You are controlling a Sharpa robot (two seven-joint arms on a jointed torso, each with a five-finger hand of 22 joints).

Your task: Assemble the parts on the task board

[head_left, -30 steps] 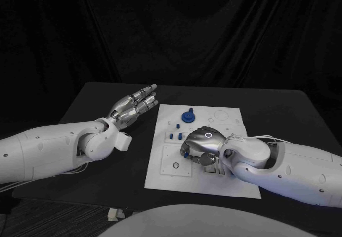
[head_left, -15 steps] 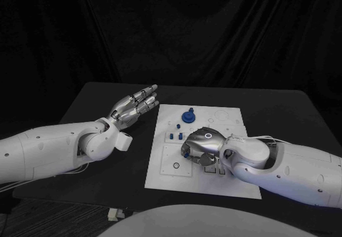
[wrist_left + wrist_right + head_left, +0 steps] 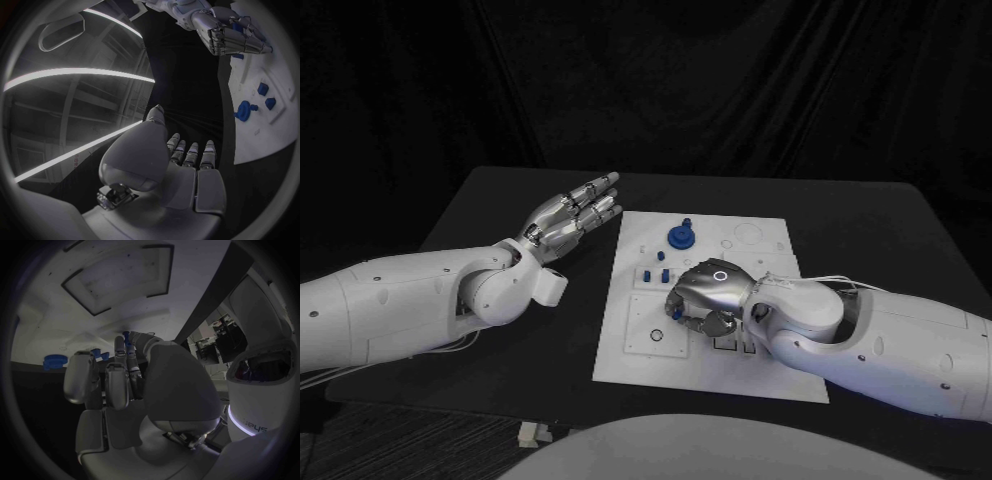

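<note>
Over the board's middle, right hand point(image 3: 711, 297) curls its fingers point(image 3: 115, 382) on a small blue part point(image 3: 681, 313), holding it above the board. Left hand point(image 3: 571, 218) hovers beside the white board point(image 3: 733, 375), fingers apart, empty. Blue knob point(image 3: 679, 236) stands seated near far edge; several parts likely remain.

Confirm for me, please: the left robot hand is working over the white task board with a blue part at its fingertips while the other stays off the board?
Not quite: it is the right robot hand over the task board, blue part at its fingertips, as the head view shows. The left robot hand is off the board.
</note>
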